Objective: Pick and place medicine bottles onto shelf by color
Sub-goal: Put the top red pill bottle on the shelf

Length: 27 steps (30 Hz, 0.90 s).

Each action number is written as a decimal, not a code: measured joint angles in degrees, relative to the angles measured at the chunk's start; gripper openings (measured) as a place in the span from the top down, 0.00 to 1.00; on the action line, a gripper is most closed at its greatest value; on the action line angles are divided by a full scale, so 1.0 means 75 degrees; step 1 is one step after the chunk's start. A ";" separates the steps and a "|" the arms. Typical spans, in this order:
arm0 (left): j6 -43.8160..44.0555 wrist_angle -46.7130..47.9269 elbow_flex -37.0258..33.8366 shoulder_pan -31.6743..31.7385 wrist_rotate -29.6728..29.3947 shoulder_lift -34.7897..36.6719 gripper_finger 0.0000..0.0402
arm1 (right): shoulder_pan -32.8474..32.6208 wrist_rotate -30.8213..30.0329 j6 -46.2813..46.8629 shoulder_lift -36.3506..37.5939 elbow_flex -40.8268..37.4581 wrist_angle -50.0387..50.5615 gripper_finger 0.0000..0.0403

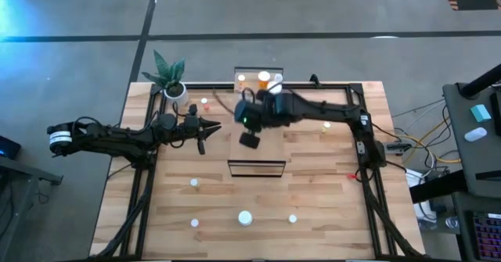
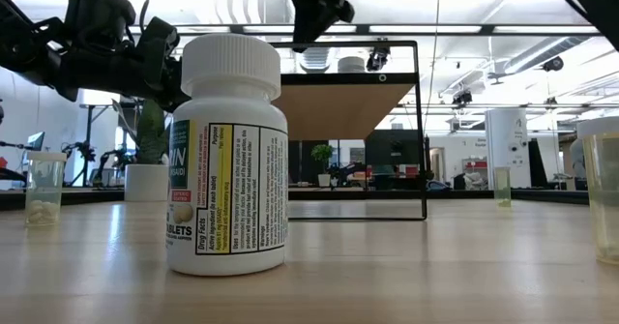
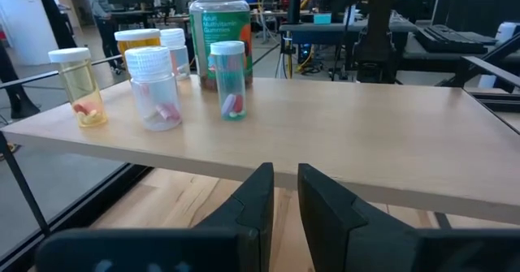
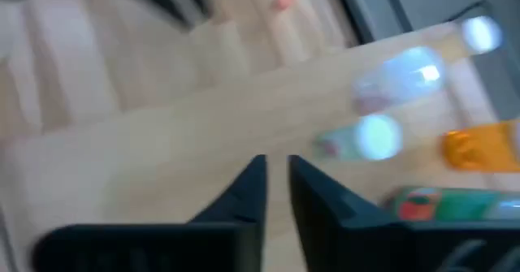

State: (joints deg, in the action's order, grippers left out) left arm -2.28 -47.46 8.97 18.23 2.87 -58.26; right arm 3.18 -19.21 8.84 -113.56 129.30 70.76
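1. Medicine bottles [image 3: 154, 85] stand grouped at one end of the shelf [image 3: 341, 134]; from my left wrist camera I count a yellow-tinted vial, three clear ones, an orange one and a taller green-labelled jar [image 3: 218, 36] behind them.
2. Left gripper [image 3: 284, 195] sits level with the shelf's edge, its fingers nearly together and holding nothing, the bottles beyond it and off to one side.
3. Right gripper [image 4: 276, 187] hangs above the shelf top, fingers drawn close with nothing between them; the bottles lie just beside it, apart from the tips.
4. From overhead I see more bottles scattered over the near half of the table [image 1: 313, 184], well apart from both arms.
5. Right wrist picture is smeared, so I cannot read the bottles there; the low view is partly blocked by one white bottle [image 2: 230, 160] up close.
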 joint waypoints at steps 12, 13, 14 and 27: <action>-0.0004 0.0000 -0.0158 0.0001 -0.0002 0.0019 0.90 | -0.0102 -0.0388 -0.0763 0.0998 -0.3162 -0.3288 0.98; -0.0007 0.0000 -0.0174 0.0001 0.0000 0.0029 0.90 | -0.0090 -0.0389 -0.0854 0.1275 -0.3497 -0.3634 0.98; -0.0010 -0.0002 -0.0194 0.0001 -0.0001 0.0029 0.90 | -0.0110 -0.0389 -0.0931 0.1546 -0.3839 -0.3928 0.98; -0.0487 0.1012 -0.0402 -0.0010 -0.0473 0.0023 0.90 | -0.0749 -0.0187 -0.0066 0.6433 -0.9410 -0.6661 0.98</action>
State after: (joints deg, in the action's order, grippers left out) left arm -5.94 -39.87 5.96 18.15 -0.67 -58.09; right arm -2.43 -20.62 8.34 -65.32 58.72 20.80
